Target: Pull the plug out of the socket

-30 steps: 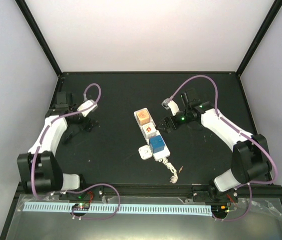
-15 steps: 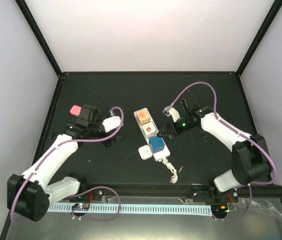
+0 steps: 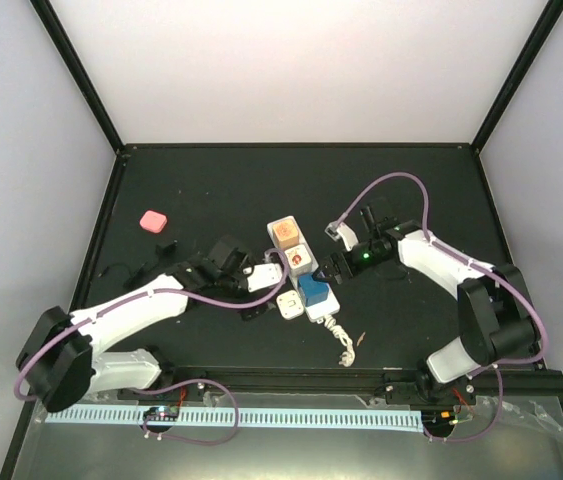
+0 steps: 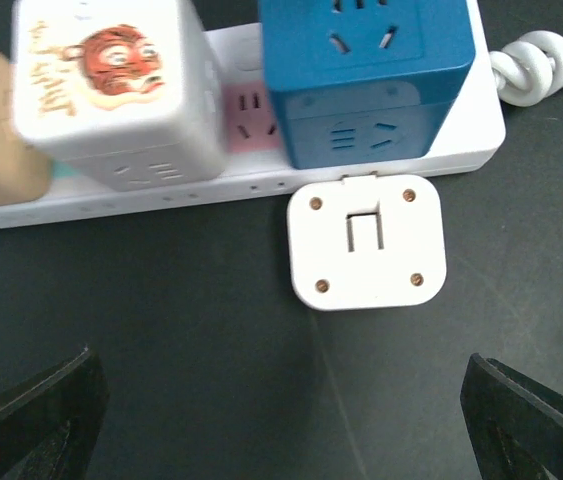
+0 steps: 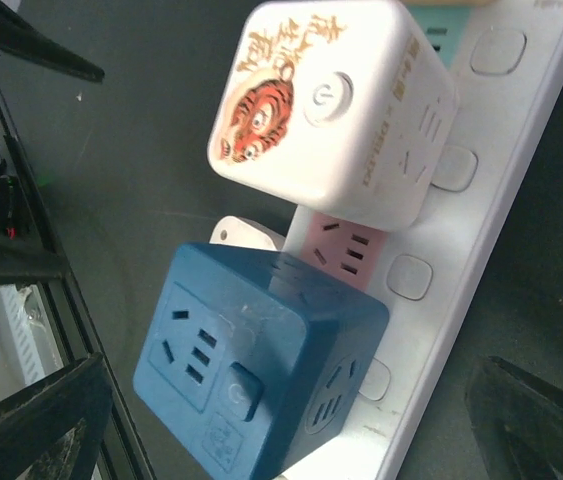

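Observation:
The socket is a long white strip lying aslant mid-table, with a pink outlet face showing. Three cube plugs stand in it: a tan one, a white one with a tiger picture and a blue one. My left gripper is open just left of the strip, nothing between its fingers. My right gripper is open on the strip's right side, facing the blue and white cubes without touching them.
A flat white adapter lies on the table against the strip's left side. The strip's coiled white cord trails toward the near edge. A small pink block lies far left. Black frame posts stand at the table's corners.
My left arm has swung from the far left across to the strip, uncovering the pink block. My right gripper has edged closer to the strip. Both stay open.

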Available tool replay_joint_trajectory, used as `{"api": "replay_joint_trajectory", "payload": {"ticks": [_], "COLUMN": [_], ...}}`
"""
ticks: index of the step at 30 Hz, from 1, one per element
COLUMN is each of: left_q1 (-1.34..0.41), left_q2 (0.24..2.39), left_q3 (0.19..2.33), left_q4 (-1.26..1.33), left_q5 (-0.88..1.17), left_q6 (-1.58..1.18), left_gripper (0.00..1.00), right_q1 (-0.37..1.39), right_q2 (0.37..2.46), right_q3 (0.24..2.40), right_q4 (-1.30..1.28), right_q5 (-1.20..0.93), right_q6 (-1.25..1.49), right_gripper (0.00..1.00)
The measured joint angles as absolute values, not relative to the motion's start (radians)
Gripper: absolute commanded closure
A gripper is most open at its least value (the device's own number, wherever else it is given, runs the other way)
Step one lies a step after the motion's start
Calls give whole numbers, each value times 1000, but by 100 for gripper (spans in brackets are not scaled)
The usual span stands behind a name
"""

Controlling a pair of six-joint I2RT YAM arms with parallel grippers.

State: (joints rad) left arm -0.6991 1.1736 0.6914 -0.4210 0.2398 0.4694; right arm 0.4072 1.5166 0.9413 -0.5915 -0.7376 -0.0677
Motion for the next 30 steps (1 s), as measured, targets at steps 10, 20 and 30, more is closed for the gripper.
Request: {"api": "replay_joint_trajectory", "payload": {"ticks": [10,20,30], "left_q1": [-821,-880,-888], "left_q2": [1340,1443,1541], "left_q3": [692,737,789], "left_q4": [-317,-317,-350], "left_q5": [174,116,82], "left_q6": [381,361,336], "left_gripper": [1,1,1], "right_q1": [419,421,420], "right_q2": [1596,1650,1681], "right_q3": [921,924,931], "right_q4": [-556,-551,-553], "right_q5": [-741,-774,-818], "right_q6": [-43,-38,-39], "right_gripper": [4,5,8]}}
